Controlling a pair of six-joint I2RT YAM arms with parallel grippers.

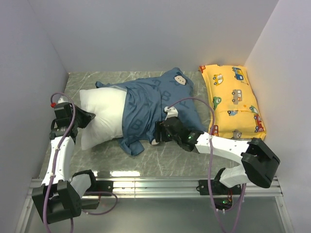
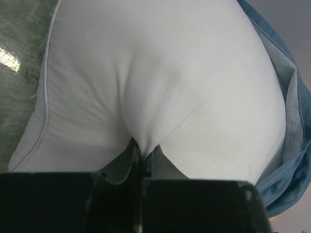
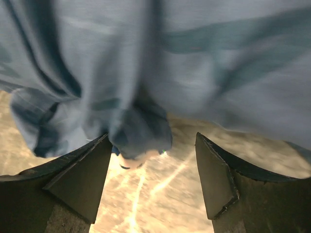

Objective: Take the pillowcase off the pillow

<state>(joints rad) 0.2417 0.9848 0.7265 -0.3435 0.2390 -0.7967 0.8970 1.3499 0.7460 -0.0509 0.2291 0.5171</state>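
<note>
Mid-strip — pillowcase (image 1: 148, 104) covers right half of pillow (image 1: 102, 116), frame centre. Left gripper (image 2: 142, 148) clamped on pillow's bare end. Right gripper (image 3: 153, 162) wide open, empty, at case hem; next, likely: pinch fabric, pull frame-right.

Plain white pillow (image 1: 102, 114) on the left. Dusty-blue pillowcase (image 1: 146, 107), printed with dark letters and a cream cartoon face at its far end. Yellow cushion (image 1: 233, 99) on the right, patterned with small multicoloured cars. Grey-green marbled worktop (image 1: 180, 158). White right arm (image 1: 223, 147), black joints.
</note>
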